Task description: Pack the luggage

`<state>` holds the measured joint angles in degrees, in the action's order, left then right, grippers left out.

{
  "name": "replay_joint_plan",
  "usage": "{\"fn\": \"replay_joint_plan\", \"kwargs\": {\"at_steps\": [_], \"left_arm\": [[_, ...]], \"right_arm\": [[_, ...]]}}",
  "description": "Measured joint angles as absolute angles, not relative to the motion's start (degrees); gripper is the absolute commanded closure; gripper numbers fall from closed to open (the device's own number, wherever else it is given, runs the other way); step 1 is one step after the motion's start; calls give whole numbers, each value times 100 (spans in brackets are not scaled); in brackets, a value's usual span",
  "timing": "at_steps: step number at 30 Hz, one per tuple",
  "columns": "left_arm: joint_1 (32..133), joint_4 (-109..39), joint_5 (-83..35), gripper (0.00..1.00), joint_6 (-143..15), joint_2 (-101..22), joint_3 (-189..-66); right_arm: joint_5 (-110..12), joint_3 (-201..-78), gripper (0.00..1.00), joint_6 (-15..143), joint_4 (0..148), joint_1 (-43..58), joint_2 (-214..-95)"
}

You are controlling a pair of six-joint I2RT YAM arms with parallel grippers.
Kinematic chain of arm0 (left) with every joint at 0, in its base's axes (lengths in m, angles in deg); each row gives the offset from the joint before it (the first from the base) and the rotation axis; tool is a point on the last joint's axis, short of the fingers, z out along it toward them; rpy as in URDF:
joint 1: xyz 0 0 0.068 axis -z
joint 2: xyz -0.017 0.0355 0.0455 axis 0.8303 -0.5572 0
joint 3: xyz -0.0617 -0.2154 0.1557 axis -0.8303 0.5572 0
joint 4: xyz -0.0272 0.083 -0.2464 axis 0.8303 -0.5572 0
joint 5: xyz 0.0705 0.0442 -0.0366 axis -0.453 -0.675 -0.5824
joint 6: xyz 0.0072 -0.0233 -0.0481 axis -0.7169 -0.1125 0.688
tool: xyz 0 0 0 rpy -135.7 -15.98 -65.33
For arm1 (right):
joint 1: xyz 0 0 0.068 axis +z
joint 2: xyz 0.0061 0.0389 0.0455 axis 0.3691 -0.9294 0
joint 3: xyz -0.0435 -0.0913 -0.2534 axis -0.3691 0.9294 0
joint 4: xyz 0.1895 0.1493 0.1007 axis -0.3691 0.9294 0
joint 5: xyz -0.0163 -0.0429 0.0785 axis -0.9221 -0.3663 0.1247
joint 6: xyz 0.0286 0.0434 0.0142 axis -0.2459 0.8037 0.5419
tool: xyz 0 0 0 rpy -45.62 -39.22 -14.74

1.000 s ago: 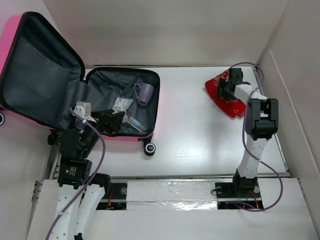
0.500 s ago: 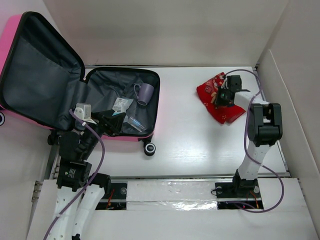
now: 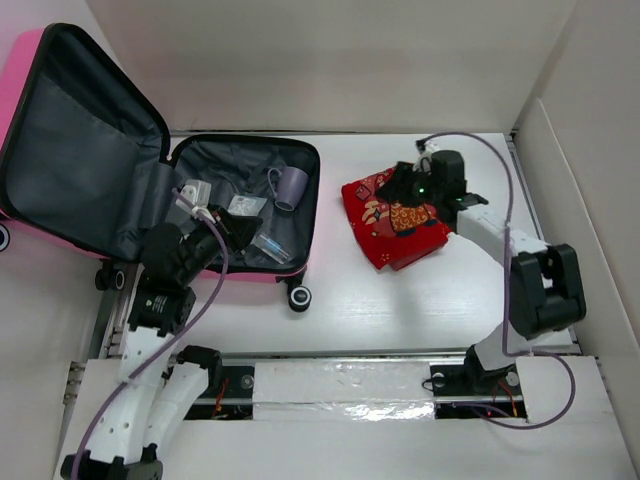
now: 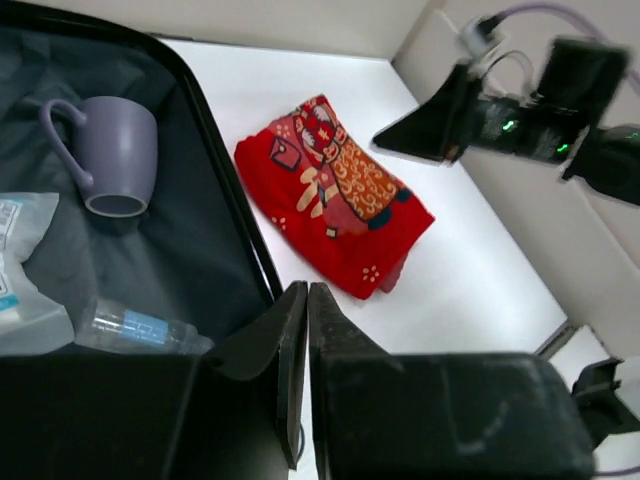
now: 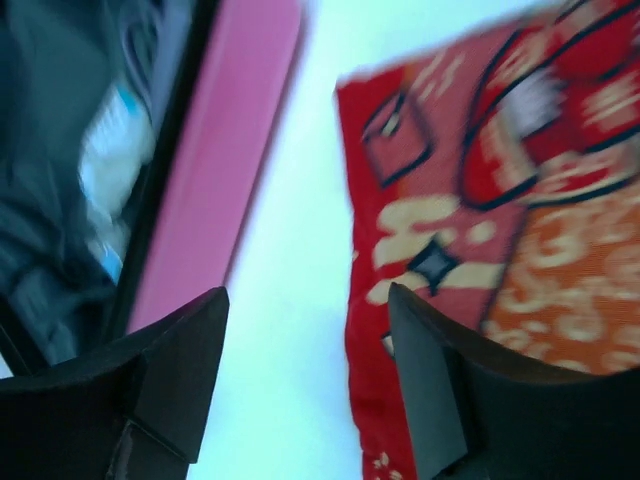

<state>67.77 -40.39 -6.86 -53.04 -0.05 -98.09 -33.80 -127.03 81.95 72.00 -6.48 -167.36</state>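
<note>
The small bright pink hard-shell suitcase (image 3: 80, 150) lies open at far left, a lavender ceramic mug (image 3: 291, 186) inside. A red patterned cloth pouch (image 3: 395, 220) lies on the white table (image 3: 400, 300) just right of it, under the half-open right gripper (image 5: 307, 300). The left gripper (image 4: 306, 295) is pinched closed, empty.

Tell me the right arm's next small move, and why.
Probably lower the open right gripper onto the red pouch at its edge nearest the luggage and close on it. The pouch lies flat on the table beside the luggage, not in it, and the jaws straddle that edge without gripping.
</note>
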Motion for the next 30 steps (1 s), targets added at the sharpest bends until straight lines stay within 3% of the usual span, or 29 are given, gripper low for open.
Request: {"fn": "replay_joint_plan", "kwargs": {"at_steps": [3,4,5,6,8,9,14,18,21,22,23,24,25,27,28,30], "left_arm": [[6777,-3943,-494,100,-5208,-392,-9934],[6777,-3899,-422,100,-5131,-508,-9954],[6777,-3855,-347,100,-5041,-587,-9969],[6777,-3803,-264,100,-4952,-650,-9991],[6777,-3643,-89,100,-4707,-781,-10089],[6777,-3541,-22,100,-4591,-869,-10176],[6928,-2968,-24,100,-4154,-1367,-10594],[8183,-2911,-736,100,-4132,-2235,-11011],[8954,-2800,-1141,100,-4217,-3277,-11529],[9099,-2701,-1254,99,-4213,-3581,-11547],[9182,-2690,-1359,83,-4200,-3815,-11521],[9265,-2695,-1510,75,-4178,-4044,-11449],[9308,-2734,-1678,59,-4172,-4162,-11407],[9505,-2878,-1991,46,-4206,-4473,-11368],[9597,-2913,-2185,35,-4224,-4582,-11374],[9861,-3055,-2548,27,-4296,-4774,-11488]], "right_arm": [[-3787,-12703,67,8064,7125,-1134,-16273],[-3925,-12672,63,7998,7071,-1341,-16196],[-3997,-12609,53,7974,6988,-1549,-16166],[-4054,-12526,26,7948,6916,-1767,-16179],[-4075,-12348,6,7900,6852,-2202,-16345],[-4075,-12300,0,7871,6867,-2373,-16502],[-4034,-12307,0,7852,6992,-2605,-17368],[-3619,-12309,0,7972,6924,-2607,-17763],[-3131,-12300,10,8162,6577,-2622,-17991],[-2998,-12268,30,8234,6433,-2635,-18034],[-2897,-12176,40,8295,6255,-2644,-18050],[-2810,-12056,56,8372,6116,-2650,-18050],[-2749,-11924,64,8435,5982,-2666,-18043],[-2657,-11608,68,8638,5753,-2718,-18008],[-2633,-11500,71,8706,5674,-2736,-17978],[-2583,-11151,74,8885,5379,-2852,-17801]]}}
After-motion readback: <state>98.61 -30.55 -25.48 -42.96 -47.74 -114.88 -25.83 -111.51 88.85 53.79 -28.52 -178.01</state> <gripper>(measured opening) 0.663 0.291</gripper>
